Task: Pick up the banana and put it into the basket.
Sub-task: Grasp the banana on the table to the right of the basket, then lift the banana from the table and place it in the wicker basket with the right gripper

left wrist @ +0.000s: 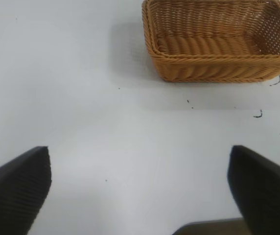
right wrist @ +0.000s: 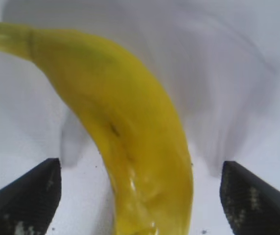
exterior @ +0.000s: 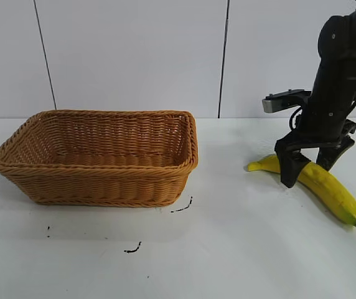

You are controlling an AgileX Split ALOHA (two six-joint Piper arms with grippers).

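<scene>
Exterior view: the basket (exterior: 97, 159) stands on the white table (exterior: 228, 249) at the left, its woven interior holding nothing; a few small dark marks (exterior: 133, 249) lie on the table in front of it. Well apart to the right, the banana (exterior: 327, 187) lies flat on the table, and the right gripper (exterior: 309, 163) is lowered over its middle, one finger on each side, the jaws spread wide and not closed on the fruit. Left wrist view: the left gripper (left wrist: 140, 191) hangs above bare table with its two dark fingers (left wrist: 17, 191) far apart, grasping nothing; the basket (left wrist: 218, 44) sits farther off, with the dark marks (left wrist: 258, 114) near its front wall. Right wrist view: the banana (right wrist: 130, 147) runs between the right gripper's wide-set fingers (right wrist: 25, 198), with clear table visible on both sides of the fruit, so neither finger touches it.
</scene>
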